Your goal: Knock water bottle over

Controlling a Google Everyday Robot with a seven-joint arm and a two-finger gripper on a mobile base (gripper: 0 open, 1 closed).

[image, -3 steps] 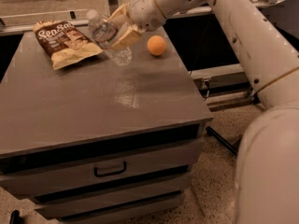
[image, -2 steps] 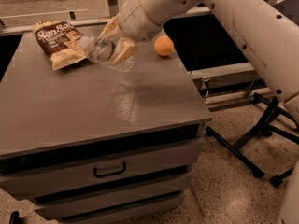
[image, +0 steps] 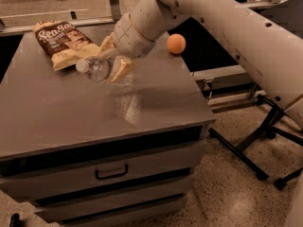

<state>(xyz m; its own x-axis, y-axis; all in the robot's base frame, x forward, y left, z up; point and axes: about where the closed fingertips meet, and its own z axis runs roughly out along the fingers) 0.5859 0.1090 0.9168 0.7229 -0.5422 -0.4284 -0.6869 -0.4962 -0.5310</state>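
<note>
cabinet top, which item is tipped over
The water bottle, on its side at the gripper, cap leftward; the chip bag lies flat, the orange sits farther right.

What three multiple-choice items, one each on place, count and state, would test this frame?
1. Where is the orange?
A. on the floor
B. near the far right edge of the cabinet top
C. inside a drawer

2. How many snack bags lie on the cabinet?
A. one
B. two
C. three

3. How is the water bottle posed?
A. upright
B. tipped sideways, cap leftward
C. upside down

Key:
1 B, the orange sits by the top's right rim.
2 A, only one bag shows.
3 B, the bottle lies sideways at the pincer, just right of the bag.
</note>
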